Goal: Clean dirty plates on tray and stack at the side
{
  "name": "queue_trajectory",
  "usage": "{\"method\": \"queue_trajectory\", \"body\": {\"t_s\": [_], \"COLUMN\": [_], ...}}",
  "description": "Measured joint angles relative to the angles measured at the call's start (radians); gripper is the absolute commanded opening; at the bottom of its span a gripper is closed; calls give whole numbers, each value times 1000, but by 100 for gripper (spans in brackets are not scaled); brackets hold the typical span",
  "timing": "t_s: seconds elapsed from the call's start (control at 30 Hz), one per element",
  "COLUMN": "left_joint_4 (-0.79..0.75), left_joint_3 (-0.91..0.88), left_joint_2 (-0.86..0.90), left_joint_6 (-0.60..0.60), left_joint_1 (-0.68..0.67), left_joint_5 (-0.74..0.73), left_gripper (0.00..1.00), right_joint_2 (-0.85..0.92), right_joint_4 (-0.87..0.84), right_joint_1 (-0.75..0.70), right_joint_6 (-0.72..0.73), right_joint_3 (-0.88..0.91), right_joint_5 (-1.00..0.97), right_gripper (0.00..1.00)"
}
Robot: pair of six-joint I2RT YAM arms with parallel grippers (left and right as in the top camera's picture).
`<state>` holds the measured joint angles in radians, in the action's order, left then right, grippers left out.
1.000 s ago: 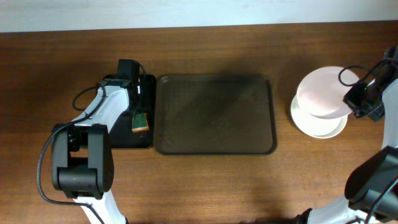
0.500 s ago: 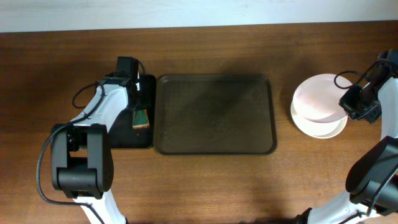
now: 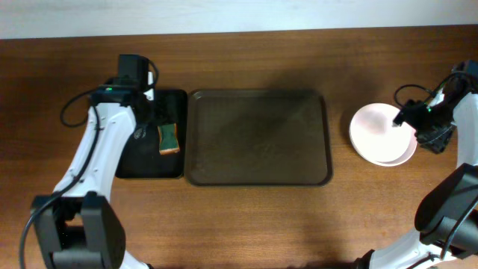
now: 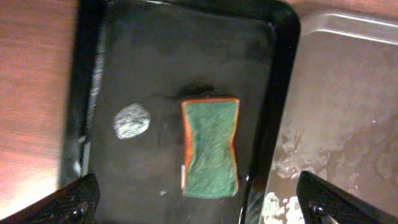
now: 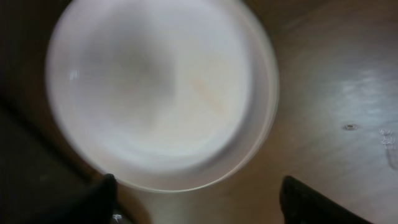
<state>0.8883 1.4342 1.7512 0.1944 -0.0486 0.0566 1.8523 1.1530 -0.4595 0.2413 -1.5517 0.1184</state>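
The white plates lie stacked on the bare tabletop at the right, the top one set slightly off-centre. In the right wrist view the stack is blurred and takes up the left and centre of the frame. My right gripper hovers open over the stack's near rim and holds nothing. The dark-brown tray in the middle carries no plates; wet smears show on it. My left gripper is open above the green sponge, which lies loose on the black tray.
The narrow glossy black tray sits against the brown tray's left edge. On it are the sponge and a small grey crumpled lump. Cables trail from both arms.
My right gripper opened and let go of the top plate, which settled onto the stack. My left gripper opened, released the sponge and pulled up and to the left.
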Motion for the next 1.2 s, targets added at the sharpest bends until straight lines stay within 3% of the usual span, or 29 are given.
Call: {"method": "queue_trajectory", "body": {"t_s": [0.43, 0.6, 0.77, 1.07, 1.2], "left_joint_4": [351, 380, 326, 68, 41], "left_joint_3": [8, 0, -92, -418, -503], "left_joint_2": [-20, -29, -123, -607, -857], "left_joint_6": [54, 56, 56, 40, 33], "left_joint_1": [142, 141, 141, 61, 23], "left_joint_5": [-4, -8, -8, -8, -9], "left_gripper": [100, 100, 100, 100, 100], "right_joint_2": [-44, -175, -324, -744, -926], "right_joint_4": [61, 116, 55, -92, -89], "right_joint_1": [406, 430, 430, 445, 447], "right_joint_6": [-89, -89, -89, -92, -92], "right_joint_3": [0, 0, 62, 380, 447], "right_joint_5": [28, 16, 1, -21, -52], "right_gripper": [99, 99, 99, 99, 99]}}
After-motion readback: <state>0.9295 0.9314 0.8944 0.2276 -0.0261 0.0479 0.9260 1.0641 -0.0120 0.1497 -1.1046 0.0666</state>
